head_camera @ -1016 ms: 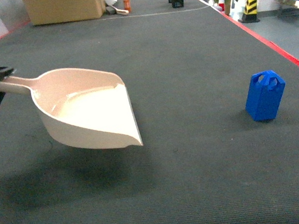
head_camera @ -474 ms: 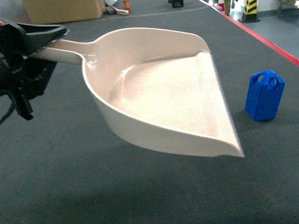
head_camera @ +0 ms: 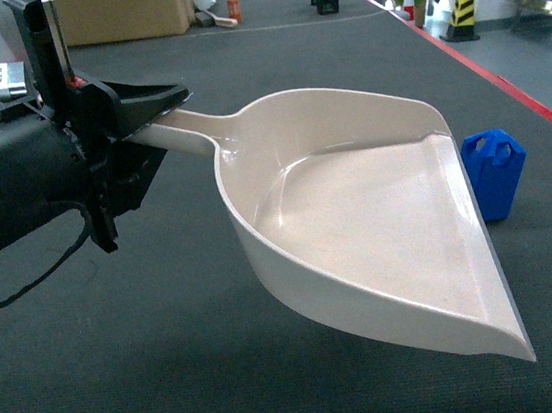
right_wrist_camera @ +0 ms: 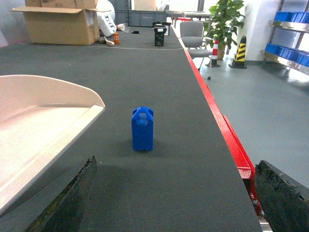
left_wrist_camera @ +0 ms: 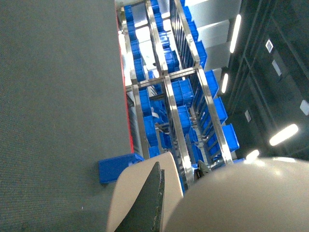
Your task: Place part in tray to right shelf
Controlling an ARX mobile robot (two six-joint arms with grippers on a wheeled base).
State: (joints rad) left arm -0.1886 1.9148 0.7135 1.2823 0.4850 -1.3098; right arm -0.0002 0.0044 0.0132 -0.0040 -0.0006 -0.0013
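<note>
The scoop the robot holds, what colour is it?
Cream scoop; head view shows it best.

I see the tray [head_camera: 358, 217] as smooth cream plastic with a soft gloss — light pools on its floor. The part [head_camera: 496, 172] looks like solid blue plastic, slightly shiny on its edges. Under both, the work surface [head_camera: 269, 66] reads as dark grey matt fabric with a fine ribbed weave. My left gripper [head_camera: 143, 107] is matt black, while the shelf rack [left_wrist_camera: 169, 92] behind shows bright polished metal — 3 long rails catch glare.
</note>
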